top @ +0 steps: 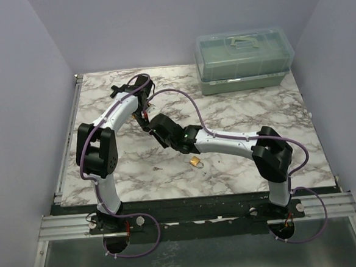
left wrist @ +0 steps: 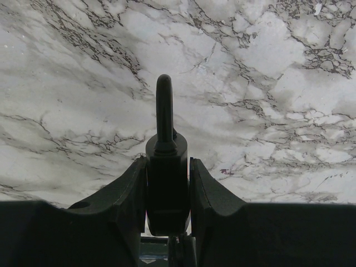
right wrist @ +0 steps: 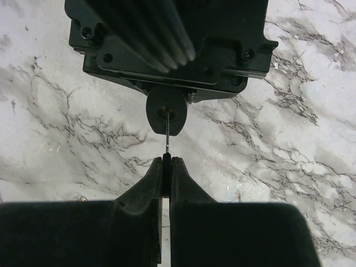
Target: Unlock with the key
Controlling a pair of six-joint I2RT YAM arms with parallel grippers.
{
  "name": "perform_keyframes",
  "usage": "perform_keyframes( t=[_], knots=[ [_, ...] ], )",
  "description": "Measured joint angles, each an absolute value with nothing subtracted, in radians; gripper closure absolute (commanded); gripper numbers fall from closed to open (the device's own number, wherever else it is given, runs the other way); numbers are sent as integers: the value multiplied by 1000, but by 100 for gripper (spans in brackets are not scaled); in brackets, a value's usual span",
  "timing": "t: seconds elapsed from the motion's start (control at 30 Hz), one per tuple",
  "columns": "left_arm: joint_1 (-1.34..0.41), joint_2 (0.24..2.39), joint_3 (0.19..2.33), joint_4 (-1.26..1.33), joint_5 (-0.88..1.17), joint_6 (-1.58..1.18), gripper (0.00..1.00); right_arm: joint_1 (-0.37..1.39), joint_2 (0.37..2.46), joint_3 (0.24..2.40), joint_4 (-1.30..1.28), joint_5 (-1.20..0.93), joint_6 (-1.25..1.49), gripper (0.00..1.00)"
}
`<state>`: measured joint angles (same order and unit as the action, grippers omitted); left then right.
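Observation:
My left gripper [left wrist: 168, 167] is shut on a black padlock [left wrist: 165, 183], its shackle [left wrist: 164, 105] pointing away over the marble. My right gripper [right wrist: 166, 162] is shut on the black head of a thin-bladed key [right wrist: 166, 133]. The blade's tip sits in the keyhole on the padlock's underside [right wrist: 167, 114], just below my left gripper's body [right wrist: 167, 39]. In the top view the two grippers meet nose to nose at mid table, left [top: 144, 119] and right [top: 156, 127]. A tiny silver-grey key [top: 158, 168] lies loose on the marble near the front.
A small brass padlock [top: 195, 161] lies on the table beside my right forearm. A translucent green toolbox [top: 244, 58] stands at the back right. The marble tabletop [top: 238, 117] is ringed by lilac walls.

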<state>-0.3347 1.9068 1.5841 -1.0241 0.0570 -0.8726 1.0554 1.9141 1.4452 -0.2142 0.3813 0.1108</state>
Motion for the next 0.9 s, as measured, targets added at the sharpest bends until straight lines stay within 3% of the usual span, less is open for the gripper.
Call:
perform_keyframes(
  t=[0.63, 0.9],
  knots=[
    [-309, 1856, 1559, -994, 4, -910, 100, 1087, 2048, 1687, -385, 493, 270, 100],
    [-305, 1834, 1546, -968, -1, -919, 100, 1099, 2053, 1686, -358, 562, 273, 100]
  ],
)
